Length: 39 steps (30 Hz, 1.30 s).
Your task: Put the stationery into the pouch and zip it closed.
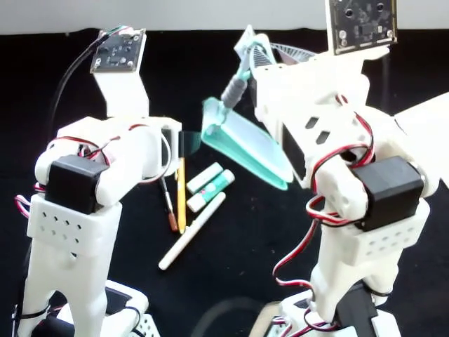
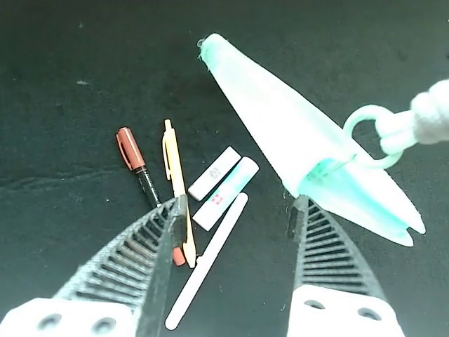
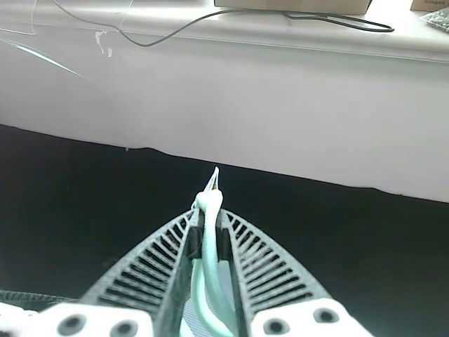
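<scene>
Black table (image 2: 70, 70) bears pens (image 2: 172, 165) under the spread left gripper (image 2: 238, 206); right gripper (image 3: 209, 215) pinches pouch (image 2: 280, 133).

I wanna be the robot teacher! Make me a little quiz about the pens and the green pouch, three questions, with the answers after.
1. Pick one: what holds the pouch up off the table?
A) the right arm's jaws
B) the left arm's jaws
C) a person's hand
2. True or false: the brown pen is already inside the pouch.
3. Fill the gap: the left arm's jaws stand ___ above the yellow pen.

Key:
1. A.
2. False. It lies on the table.
3. open.
</scene>
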Each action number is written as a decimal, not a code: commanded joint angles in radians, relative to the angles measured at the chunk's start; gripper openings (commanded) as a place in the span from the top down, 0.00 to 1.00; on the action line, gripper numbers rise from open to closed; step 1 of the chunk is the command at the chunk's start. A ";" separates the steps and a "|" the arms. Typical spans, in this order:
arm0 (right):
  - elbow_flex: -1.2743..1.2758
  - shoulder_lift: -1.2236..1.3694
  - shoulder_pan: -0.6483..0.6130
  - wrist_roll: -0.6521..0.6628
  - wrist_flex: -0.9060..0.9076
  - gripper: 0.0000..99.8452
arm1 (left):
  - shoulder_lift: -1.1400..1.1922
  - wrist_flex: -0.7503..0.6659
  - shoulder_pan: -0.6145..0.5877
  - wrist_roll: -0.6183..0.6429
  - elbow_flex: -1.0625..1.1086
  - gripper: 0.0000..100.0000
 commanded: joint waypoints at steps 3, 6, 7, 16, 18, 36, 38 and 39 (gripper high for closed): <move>-0.036 0.001 0.012 0.009 0.002 0.99 | -0.005 -0.009 0.021 -0.002 -0.102 0.75; -0.036 0.002 0.012 0.009 0.004 0.99 | 0.002 -0.009 0.044 -0.002 -0.104 0.75; -0.036 0.002 0.012 0.009 0.004 0.99 | 0.002 -0.011 0.059 -0.002 -0.093 0.75; -0.036 0.002 0.012 0.009 0.019 0.99 | 0.004 -0.018 0.091 -0.008 -0.081 0.75; -0.036 0.002 0.012 0.009 0.024 0.99 | 0.021 -0.020 0.091 -0.009 -0.077 0.75; -0.045 0.028 0.067 0.011 0.025 0.99 | 0.217 -0.137 0.008 -0.011 -0.074 0.75; -0.045 0.031 0.067 0.011 0.025 0.99 | 0.237 -0.152 -0.019 -0.011 -0.076 0.75; -0.045 0.033 0.067 0.011 0.025 0.99 | 0.243 -0.155 -0.028 -0.011 -0.076 0.75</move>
